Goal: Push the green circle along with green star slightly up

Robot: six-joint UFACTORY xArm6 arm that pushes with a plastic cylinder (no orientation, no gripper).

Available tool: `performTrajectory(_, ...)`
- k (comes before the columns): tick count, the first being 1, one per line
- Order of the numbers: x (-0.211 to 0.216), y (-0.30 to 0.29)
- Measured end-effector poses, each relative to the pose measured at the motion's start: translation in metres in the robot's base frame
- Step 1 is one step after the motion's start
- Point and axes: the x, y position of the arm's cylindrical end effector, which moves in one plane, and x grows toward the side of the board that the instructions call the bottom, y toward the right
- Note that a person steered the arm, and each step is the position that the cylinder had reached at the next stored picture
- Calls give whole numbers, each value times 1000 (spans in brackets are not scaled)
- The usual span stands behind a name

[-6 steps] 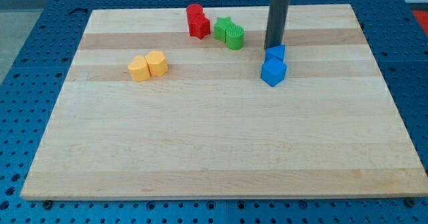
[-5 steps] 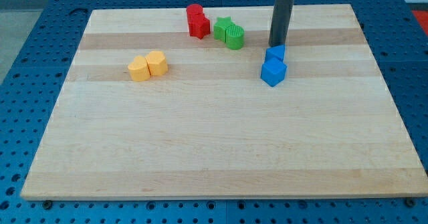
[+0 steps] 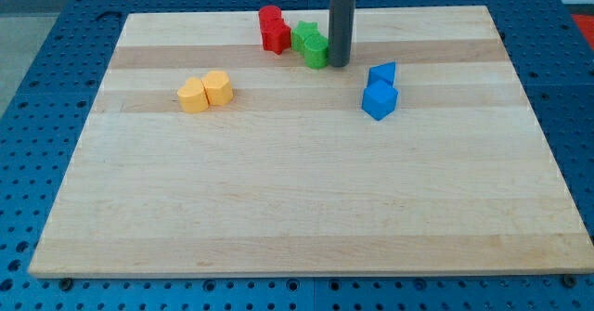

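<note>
The green circle [image 3: 316,49] and the green star [image 3: 304,36] sit together near the view's top, centre of the wooden board [image 3: 297,181]. The star is up and left of the circle, touching it. My tip [image 3: 339,65] stands at the circle's right side, touching or nearly touching it. The rod partly hides the circle's right edge.
Two red blocks [image 3: 273,30] sit just left of the green star. Two blue blocks [image 3: 380,92] lie to the right and below my tip. Two yellow blocks [image 3: 205,91] lie at the board's left.
My tip has moved left from above the blue blocks to the green circle's right side. The green circle has shifted a little to the left, against the star.
</note>
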Motion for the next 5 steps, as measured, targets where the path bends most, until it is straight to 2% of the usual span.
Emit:
performTrajectory(4,2,-18)
performTrajectory(5,13,-12)
